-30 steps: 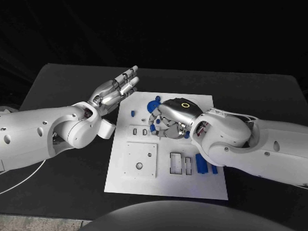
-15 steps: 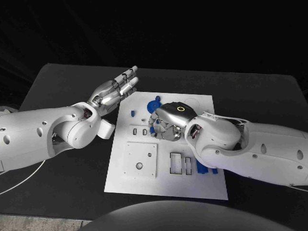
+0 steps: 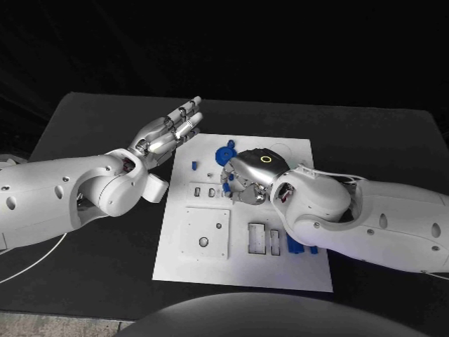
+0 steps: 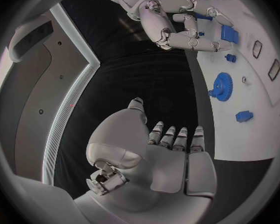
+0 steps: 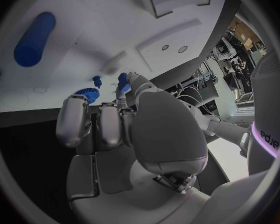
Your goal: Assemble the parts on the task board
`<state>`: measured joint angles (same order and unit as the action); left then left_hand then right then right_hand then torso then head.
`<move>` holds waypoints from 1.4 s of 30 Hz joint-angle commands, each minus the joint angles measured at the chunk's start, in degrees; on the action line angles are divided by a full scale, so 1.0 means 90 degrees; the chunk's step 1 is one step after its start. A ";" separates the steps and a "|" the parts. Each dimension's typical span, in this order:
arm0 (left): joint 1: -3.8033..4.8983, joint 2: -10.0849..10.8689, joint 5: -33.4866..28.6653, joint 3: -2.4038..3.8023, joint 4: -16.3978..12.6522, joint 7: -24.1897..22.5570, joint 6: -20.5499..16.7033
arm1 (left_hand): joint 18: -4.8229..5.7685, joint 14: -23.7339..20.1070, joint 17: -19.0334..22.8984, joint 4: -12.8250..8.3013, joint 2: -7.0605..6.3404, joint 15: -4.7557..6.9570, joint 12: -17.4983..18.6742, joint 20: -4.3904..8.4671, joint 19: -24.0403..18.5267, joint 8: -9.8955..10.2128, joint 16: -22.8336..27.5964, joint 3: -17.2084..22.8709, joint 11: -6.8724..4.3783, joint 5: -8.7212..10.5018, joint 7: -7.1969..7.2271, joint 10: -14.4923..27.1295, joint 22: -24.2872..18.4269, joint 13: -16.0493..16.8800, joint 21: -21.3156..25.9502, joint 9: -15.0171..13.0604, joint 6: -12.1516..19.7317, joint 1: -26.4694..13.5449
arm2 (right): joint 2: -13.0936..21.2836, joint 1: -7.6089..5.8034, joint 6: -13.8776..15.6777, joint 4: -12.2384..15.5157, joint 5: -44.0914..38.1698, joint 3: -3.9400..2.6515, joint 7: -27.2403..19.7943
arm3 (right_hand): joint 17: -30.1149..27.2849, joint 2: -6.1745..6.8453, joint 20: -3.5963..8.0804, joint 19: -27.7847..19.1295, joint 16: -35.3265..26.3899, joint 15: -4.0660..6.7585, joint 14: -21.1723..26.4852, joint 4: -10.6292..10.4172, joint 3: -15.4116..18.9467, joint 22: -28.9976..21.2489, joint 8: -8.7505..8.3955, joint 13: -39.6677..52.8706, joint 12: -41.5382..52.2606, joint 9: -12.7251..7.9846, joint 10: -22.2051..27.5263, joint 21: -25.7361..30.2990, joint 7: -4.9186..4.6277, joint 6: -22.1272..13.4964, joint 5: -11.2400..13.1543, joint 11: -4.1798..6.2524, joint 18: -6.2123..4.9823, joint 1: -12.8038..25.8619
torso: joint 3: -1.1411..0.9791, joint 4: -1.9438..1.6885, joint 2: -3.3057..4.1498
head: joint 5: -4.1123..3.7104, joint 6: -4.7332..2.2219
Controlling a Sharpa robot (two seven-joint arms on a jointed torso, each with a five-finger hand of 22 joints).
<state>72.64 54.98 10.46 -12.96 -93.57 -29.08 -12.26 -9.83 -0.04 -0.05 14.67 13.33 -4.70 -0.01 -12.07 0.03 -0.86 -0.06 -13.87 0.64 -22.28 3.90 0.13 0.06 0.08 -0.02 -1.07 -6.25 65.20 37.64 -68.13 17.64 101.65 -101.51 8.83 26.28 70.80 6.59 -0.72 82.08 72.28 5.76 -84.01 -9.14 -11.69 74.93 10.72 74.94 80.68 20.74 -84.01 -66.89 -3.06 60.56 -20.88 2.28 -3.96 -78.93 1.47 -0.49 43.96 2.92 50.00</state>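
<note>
right hand [image 3: 248, 177] over task board [image 3: 210, 263], pinching small blue part [image 5: 122, 83], axis unclear | left hand [image 3: 169, 130] beside board, fingers spread, empty

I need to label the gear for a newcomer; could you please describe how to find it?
Start at the white task board mid-table. Near its far edge lies the blue gear, beside the right hand. It alone is round and toothed.

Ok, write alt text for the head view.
The right robot hand reaches down over the middle of the white task board, beside a blue gear. The left robot hand hovers with fingers extended off the board's left edge, holding nothing.
</note>
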 commanded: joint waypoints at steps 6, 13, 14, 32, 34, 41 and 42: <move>-0.0010 -0.0015 0.0001 0.0002 0.0004 -0.0008 0.0189 | -0.0053 0.0005 0.0005 -0.0038 -0.0016 -0.0036 0.0001 -0.0050 -0.0004 -0.0039 0.0007 0.0008 0.0044 -0.0044 -0.0042 -0.0014 -0.0007 -0.0009 0.0002 -0.0008 -0.0017 0.0072 | 0.0005 0.0022 -0.0130 0.0016 -0.0210 -0.0004 0.0174 | -0.0025 0.0022 -0.0002 -0.0045 -0.0031 -0.0006 -0.0316 0.0057 -0.0028 0.0502 0.0002 0.0506 -0.0047 0.0047 -0.0089 0.0049 -0.0011 -0.0031 -0.0061 0.0001 -0.0110 -0.0006 | -0.0002 0.0004 0.0002 | 0.0002 0.0000; -0.0017 -0.0024 -0.0008 0.0002 0.0010 0.0004 0.0204 | -0.0053 0.0005 0.0005 -0.0038 -0.0016 -0.0036 0.0001 -0.0050 -0.0004 -0.0039 0.0007 0.0008 0.0044 -0.0044 -0.0042 -0.0014 -0.0007 -0.0009 0.0002 -0.0008 -0.0017 0.0072 | -0.0047 0.0027 -0.0247 -0.0055 -0.0206 -0.0004 0.0201 | -0.0059 0.0030 -0.0007 -0.0051 -0.0051 -0.0013 -0.0312 0.0085 -0.0042 0.0493 -0.0069 0.0490 -0.0061 0.0068 -0.0079 0.0096 -0.0034 -0.0120 0.0114 -0.0011 -0.0116 0.0064 | -0.0002 0.0006 0.0001 | -0.0010 0.0000; -0.0017 -0.0027 -0.0009 0.0002 0.0012 0.0005 0.0207 | -0.0053 0.0005 0.0005 -0.0038 -0.0016 -0.0036 0.0001 -0.0050 -0.0004 -0.0039 0.0007 0.0008 0.0044 -0.0044 -0.0042 -0.0014 -0.0007 -0.0009 0.0002 -0.0008 -0.0017 0.0072 | -0.0062 0.0029 -0.0255 -0.0072 -0.0206 -0.0004 0.0201 | -0.0061 0.0028 -0.0007 -0.0052 -0.0050 -0.0014 -0.0313 0.0091 -0.0045 0.0493 -0.0077 0.0490 -0.0061 0.0072 -0.0079 0.0101 -0.0035 -0.0128 0.0144 -0.0011 -0.0117 0.0069 | -0.0002 0.0006 0.0003 | -0.0012 0.0000; -0.0066 -0.0045 -0.0018 0.0002 0.0034 0.0011 0.0246 | -0.0053 0.0005 0.0005 -0.0046 -0.0012 -0.0036 0.0001 -0.0051 -0.0004 -0.0039 0.0007 0.0011 0.0057 -0.0050 -0.0044 -0.0014 -0.0007 -0.0009 0.0002 -0.0008 -0.0017 0.0075 | -0.0162 0.0107 -0.0265 -0.0251 -0.0213 -0.0004 0.0174 | -0.0141 0.0054 -0.0021 -0.0051 -0.0086 -0.0027 -0.0305 0.0156 -0.0020 0.0489 -0.0315 0.0452 -0.0089 0.0087 -0.0061 0.0192 -0.0068 -0.0442 0.0806 -0.0031 -0.0126 0.0226 | 0.0001 0.0003 0.0003 | -0.0024 0.0000; -0.0076 -0.0045 -0.0022 0.0002 0.0036 0.0010 0.0245 | -0.0053 0.0005 0.0005 -0.0046 -0.0012 -0.0036 0.0001 -0.0051 -0.0004 -0.0039 0.0007 0.0011 0.0057 -0.0050 -0.0044 -0.0014 -0.0007 -0.0009 0.0002 -0.0008 -0.0017 0.0075 | -0.0163 0.0109 -0.0269 -0.0255 -0.0211 -0.0004 0.0162 | -0.0155 0.0067 -0.0023 -0.0052 -0.0093 -0.0030 -0.0303 0.0159 -0.0011 0.0486 -0.0370 0.0441 -0.0099 0.0067 -0.0056 0.0209 -0.0072 -0.0517 0.0875 -0.0032 -0.0129 0.0242 | 0.0000 0.0001 0.0003 | -0.0027 0.0000; -0.0090 -0.0037 -0.0028 0.0002 0.0038 0.0013 0.0241 | -0.0053 0.0005 0.0005 -0.0048 -0.0008 -0.0036 0.0001 -0.0051 -0.0004 -0.0040 0.0007 0.0013 0.0061 -0.0054 -0.0046 -0.0014 -0.0007 -0.0009 0.0002 -0.0009 -0.0020 0.0077 | -0.0165 0.0111 -0.0278 -0.0259 -0.0208 -0.0004 0.0124 | -0.0205 0.0110 -0.0034 -0.0058 -0.0118 -0.0038 -0.0297 0.0136 0.0045 0.0477 -0.0561 0.0372 -0.0161 -0.0030 -0.0023 0.0278 -0.0078 -0.0764 0.1190 -0.0041 -0.0138 0.0317 | -0.0001 0.0001 0.0003 | -0.0009 0.0000; -0.0090 -0.0036 -0.0028 0.0002 0.0038 0.0013 0.0242 | -0.0053 0.0005 0.0005 -0.0051 -0.0006 -0.0036 0.0001 -0.0051 -0.0004 -0.0040 0.0007 0.0015 0.0063 -0.0058 -0.0048 -0.0014 -0.0007 -0.0009 0.0002 -0.0009 -0.0022 0.0078 | -0.0164 0.0111 -0.0281 -0.0260 -0.0208 -0.0004 0.0118 | -0.0211 0.0117 -0.0034 -0.0059 -0.0119 -0.0039 -0.0296 0.0131 0.0056 0.0475 -0.0602 0.0358 -0.0174 -0.0054 -0.0016 0.0291 -0.0075 -0.0825 0.1251 -0.0040 -0.0140 0.0325 | -0.0001 0.0002 0.0003 | -0.0008 0.0000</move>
<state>71.85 54.72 10.24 -12.96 -93.21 -28.47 -11.33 -9.83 -0.04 -0.05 14.52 13.33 -4.70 -0.01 -12.07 0.03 -0.86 -0.06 -13.71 0.85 -22.50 3.76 -0.09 0.06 0.07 -0.02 -1.07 -6.39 65.20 36.20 -67.17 15.59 99.37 -102.77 8.81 27.42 68.93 7.67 -0.94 81.86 71.48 5.76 -84.01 -8.00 -11.56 74.91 5.41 74.92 79.32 20.33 -84.01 -64.45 -3.75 53.30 -9.82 2.28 -4.84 -76.73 1.47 -0.49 43.99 2.76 50.00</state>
